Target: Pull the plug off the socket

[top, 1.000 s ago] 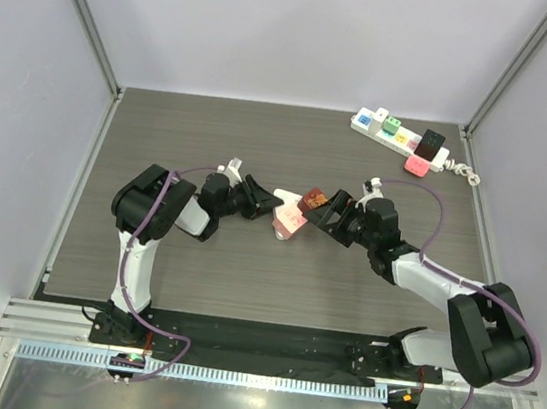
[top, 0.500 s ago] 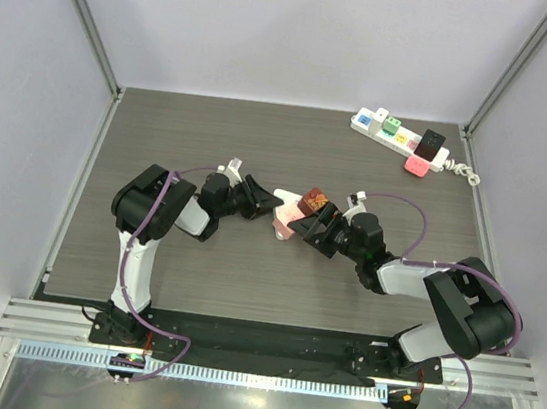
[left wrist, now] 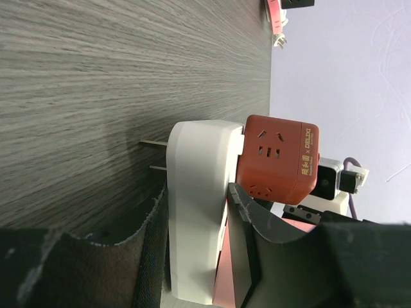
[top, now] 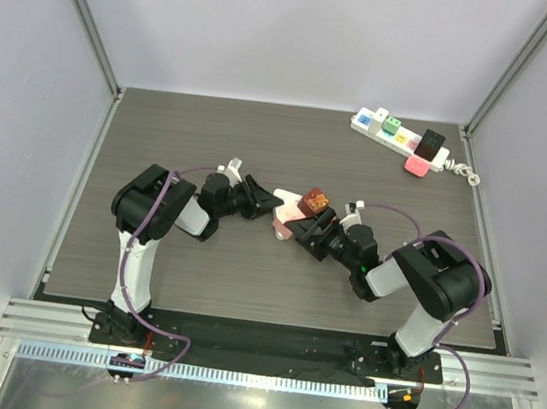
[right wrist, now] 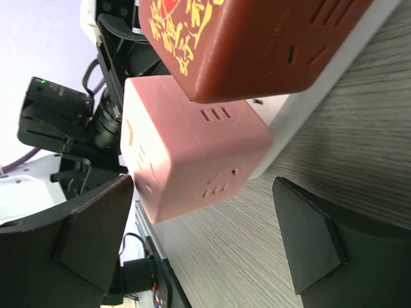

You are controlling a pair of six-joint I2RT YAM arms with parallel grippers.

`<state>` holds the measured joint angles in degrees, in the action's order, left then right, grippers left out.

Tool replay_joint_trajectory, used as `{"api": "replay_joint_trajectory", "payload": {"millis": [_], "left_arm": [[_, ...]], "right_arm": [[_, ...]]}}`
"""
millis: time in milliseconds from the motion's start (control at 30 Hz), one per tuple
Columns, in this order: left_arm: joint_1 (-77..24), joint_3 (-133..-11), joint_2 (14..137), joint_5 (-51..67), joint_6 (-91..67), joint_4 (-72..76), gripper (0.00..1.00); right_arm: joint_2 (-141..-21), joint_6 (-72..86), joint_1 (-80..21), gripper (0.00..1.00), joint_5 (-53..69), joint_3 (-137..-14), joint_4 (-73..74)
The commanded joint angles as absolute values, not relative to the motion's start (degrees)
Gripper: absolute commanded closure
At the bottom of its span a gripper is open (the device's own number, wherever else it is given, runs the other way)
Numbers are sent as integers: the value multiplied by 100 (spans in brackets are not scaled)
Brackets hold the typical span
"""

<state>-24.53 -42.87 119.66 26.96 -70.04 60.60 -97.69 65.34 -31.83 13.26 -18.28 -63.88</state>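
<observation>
Pink plug (right wrist: pixel 186 147) sits mid-table, seated in the white socket block (left wrist: pixel 196 192) beside a red cube (left wrist: pixel 276 167). The left gripper (top: pixel 267 202) clamps the block, while the right gripper (top: pixel 302 231) stands wide astride the plug. The grasp step is in hand; next it likely must close and pull straight off.

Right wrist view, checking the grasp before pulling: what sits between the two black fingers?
The pink plastic cube plug lies between the fingers, beside the dark red cube; the right wrist view shows it.
</observation>
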Motion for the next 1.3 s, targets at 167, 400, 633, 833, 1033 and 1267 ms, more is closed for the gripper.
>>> {"api": "replay_joint_trajectory", "payload": {"millis": [167,400,633,833,1033,1267], "left_arm": [[-2470,-4289,11909,2593,-6882,6100,100],[-2470,-4280,11900,2602,-6882,6091,100],[-2470,-4272,11909,2584,-6882,6100,100],[-2470,-4236,11883,2514,-6882,6100,100],[-2470,-4175,11856,2426,-6847,6100,100],[-2470,-4131,11830,2382,-6847,6144,100]], "right_arm": [[-9967,6636,-3270,7,1169,-2047,-7401],[-10177,6662,-3296,12,1160,-2162,-7461],[-10415,6829,-3296,14,1151,-2171,-7770],[-10336,6987,-3305,37,985,-2118,-7752],[-10423,7137,-3305,64,958,-2101,-7953],[-10880,7462,-3305,99,992,-1960,-9121]]}}
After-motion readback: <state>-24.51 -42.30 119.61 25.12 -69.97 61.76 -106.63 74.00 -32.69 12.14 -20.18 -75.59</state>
